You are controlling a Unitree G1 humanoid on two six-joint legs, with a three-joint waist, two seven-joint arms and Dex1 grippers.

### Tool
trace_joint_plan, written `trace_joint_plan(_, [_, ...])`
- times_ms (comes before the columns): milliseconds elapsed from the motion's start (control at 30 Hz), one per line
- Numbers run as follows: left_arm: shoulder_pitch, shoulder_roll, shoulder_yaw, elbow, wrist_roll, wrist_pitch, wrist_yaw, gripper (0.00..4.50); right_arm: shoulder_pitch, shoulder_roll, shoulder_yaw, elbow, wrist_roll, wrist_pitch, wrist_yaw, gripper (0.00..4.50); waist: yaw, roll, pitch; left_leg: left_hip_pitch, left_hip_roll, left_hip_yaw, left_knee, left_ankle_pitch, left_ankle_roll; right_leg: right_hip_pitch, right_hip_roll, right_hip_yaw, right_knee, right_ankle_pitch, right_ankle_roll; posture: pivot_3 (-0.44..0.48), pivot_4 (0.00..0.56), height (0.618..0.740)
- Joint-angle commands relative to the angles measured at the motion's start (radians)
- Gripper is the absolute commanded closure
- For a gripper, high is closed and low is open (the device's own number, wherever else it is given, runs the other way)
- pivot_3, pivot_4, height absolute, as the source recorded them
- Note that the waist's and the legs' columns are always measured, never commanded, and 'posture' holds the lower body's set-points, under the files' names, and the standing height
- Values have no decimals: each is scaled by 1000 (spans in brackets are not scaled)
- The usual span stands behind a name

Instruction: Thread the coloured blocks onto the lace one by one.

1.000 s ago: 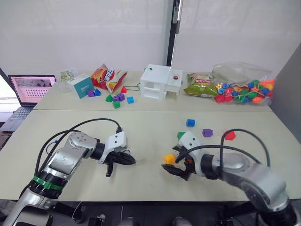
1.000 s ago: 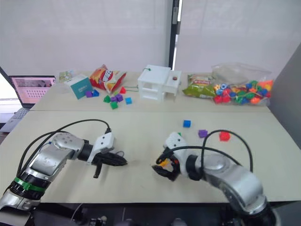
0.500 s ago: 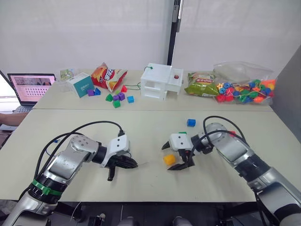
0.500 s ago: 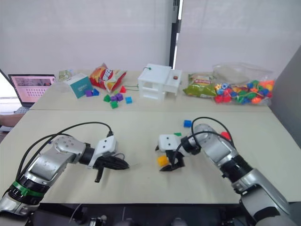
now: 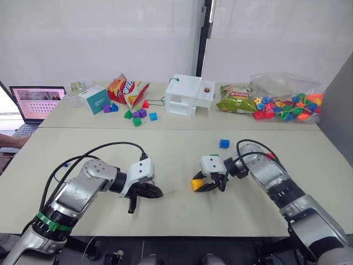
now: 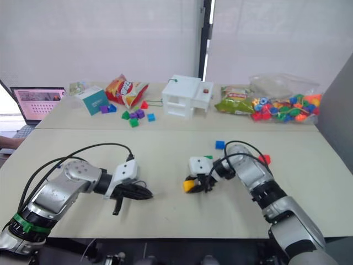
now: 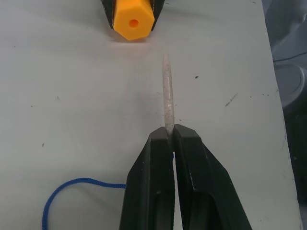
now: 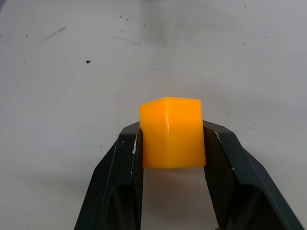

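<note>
Your right gripper (image 8: 170,143) clamped yellow-orange plastic block (image 8: 171,132); left gripper (image 7: 171,135) pinched thin blue lace (image 7: 166,91) — pale tip pointed at block's hole, apart.

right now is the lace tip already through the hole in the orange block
No, the pale stiff lace tip, pinched in the left tool, ends short of the yellow-orange plastic block.
</note>
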Motion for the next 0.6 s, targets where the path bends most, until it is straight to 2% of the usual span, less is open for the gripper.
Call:
trace_joint_plan(33, [-38, -20, -20, -60, -14, 51, 25, 4500, 64, -15, -58, -166, 27, 127, -51, 3275, 3, 0, 0, 0, 0, 0, 0, 0, 0, 0, 0, 0, 0, 0, 0, 0, 150, 740])
trace_joint_plan(133, [-86, -41, -60, -77, 0, 120, 56, 4500, 151, -48, -55, -352, -8, 282, -107, 3275, 7, 0, 0, -1, -1, 0, 0, 0, 0, 0, 0, 0, 0, 0, 0, 0, 150, 740])
trace_joint_plan(233, [-119, -18, -109, -87, 20, 172, 55, 4500, 195, -68, -53, -481, -11, 400, -140, 3275, 8, 0, 0, 0, 0, 0, 1, 0, 0, 0, 0, 0, 0, 0, 0, 0, 150, 740])
trace_joint_plan(433, [-194, -12, -187, -92, 24, 299, 62, 4500, 205, -76, -31, -563, -42, 526, -201, 3275, 4, 0, 0, 0, 0, 0, 1, 0, 0, 0, 1, 0, -1, 0, 0, 0, 150, 740])
trace_joint_plan(600, [-226, -29, -220, -82, 20, 324, 75, 4500, 203, -78, -15, -580, -55, 558, -219, 3275, 4, 0, 0, 0, -1, 0, 2, 0, 0, 0, 1, 0, -1, 0, 0, 0, 150, 740])
